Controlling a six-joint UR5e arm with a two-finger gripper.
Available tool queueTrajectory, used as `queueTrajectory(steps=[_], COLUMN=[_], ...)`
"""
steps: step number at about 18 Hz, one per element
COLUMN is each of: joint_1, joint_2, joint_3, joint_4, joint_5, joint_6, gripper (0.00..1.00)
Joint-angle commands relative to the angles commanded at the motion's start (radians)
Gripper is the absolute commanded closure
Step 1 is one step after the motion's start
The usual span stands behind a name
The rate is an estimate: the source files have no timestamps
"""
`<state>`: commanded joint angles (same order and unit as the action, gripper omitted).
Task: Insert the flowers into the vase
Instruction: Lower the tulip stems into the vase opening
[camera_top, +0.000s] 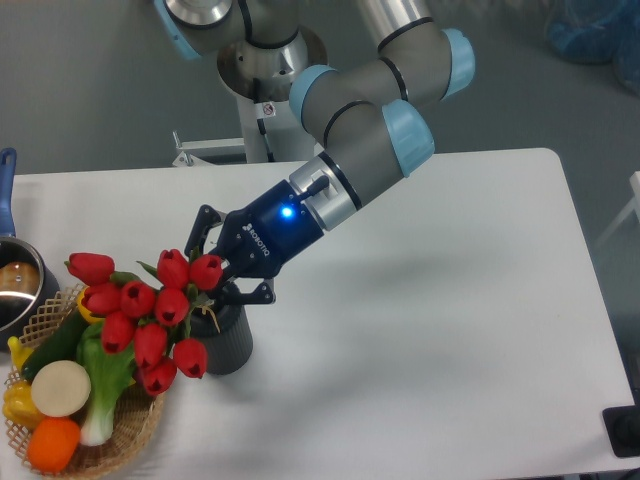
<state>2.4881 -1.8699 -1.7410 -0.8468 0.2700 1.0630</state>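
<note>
One bunch of about ten red tulips (150, 312); one dark grey cylindrical vase (228, 342); one wicker basket (135, 432) of vegetables; one steel pot (18, 288); one black two-finger gripper (222, 272).
</note>
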Motion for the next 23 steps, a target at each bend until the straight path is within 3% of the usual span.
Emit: queueTrajectory(steps=[12, 23], joint_1=[-0.002, 0.003], joint_2=[-0.035, -0.026], joint_3=[-0.057, -0.141], joint_4=[0.006, 0.006], joint_5=[0.006, 0.006], joint_6=[0.14, 0.225], gripper=[0.85, 0.81])
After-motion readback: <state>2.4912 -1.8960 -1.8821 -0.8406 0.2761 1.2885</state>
